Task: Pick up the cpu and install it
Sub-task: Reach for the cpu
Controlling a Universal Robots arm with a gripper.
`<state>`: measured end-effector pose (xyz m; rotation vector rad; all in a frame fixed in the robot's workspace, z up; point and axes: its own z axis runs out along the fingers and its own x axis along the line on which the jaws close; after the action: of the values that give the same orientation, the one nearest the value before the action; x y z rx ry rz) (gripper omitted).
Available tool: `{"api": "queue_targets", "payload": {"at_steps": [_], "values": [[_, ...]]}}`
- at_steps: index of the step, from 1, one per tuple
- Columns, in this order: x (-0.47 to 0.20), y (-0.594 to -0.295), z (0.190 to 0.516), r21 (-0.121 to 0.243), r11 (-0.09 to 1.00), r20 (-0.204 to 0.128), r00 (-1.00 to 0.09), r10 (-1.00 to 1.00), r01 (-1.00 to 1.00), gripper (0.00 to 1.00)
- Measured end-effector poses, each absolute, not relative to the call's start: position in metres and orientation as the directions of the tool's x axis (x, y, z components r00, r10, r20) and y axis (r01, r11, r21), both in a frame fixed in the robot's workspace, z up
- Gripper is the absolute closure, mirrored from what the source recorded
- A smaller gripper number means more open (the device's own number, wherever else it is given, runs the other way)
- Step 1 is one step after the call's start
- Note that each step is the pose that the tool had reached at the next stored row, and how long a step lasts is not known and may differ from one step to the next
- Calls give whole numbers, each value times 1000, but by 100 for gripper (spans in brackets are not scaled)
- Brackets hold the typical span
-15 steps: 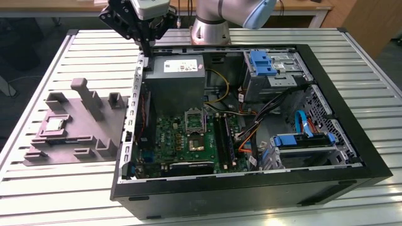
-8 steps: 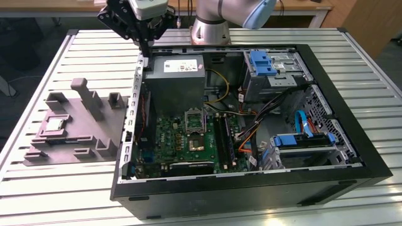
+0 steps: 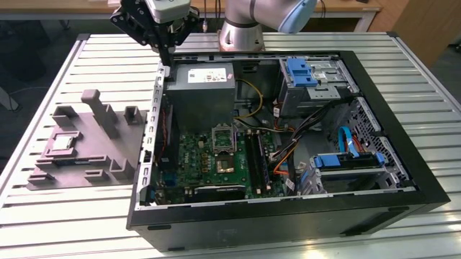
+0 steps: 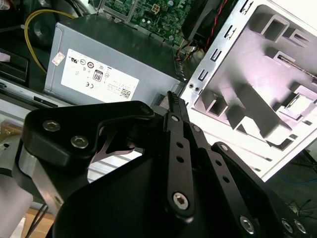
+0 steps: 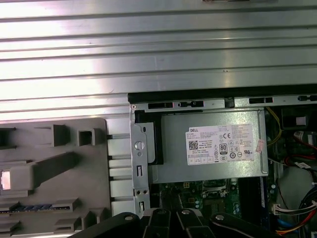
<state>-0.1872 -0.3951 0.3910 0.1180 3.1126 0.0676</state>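
Note:
The cpu [image 3: 61, 142], a small pale silvery square, lies in a recess of the grey moulded tray [image 3: 90, 162] at the exterior view's left, outside the computer case. It also shows in the second wrist view, cpu [image 4: 297, 101], and as a bright square in the first wrist view, cpu [image 5: 6, 179]. My gripper [image 3: 165, 59] hangs above the case's back corner nearest the tray, well away from the cpu. Its black fingers [image 4: 172, 99] are shut together with nothing between them. On the green motherboard, the black socket frame [image 3: 224, 137] stands open, with the empty, darker square socket [image 3: 225, 163] below it.
The open black case [image 3: 389, 178] fills the table's middle. Inside are a grey power supply [image 3: 205, 91], blue-handled drive cages [image 3: 303, 73] and loose cables [image 3: 303, 135]. The case's metal wall [image 3: 155, 124] stands between tray and motherboard. The ribbed table [image 3: 65, 226] lies around.

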Motion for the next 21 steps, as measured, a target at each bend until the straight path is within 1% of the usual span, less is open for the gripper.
{"api": "queue_targets", "payload": {"at_steps": [21], "values": [[-194, -395, 391, 44, 996, -24, -997, 76, 75, 89]]}}
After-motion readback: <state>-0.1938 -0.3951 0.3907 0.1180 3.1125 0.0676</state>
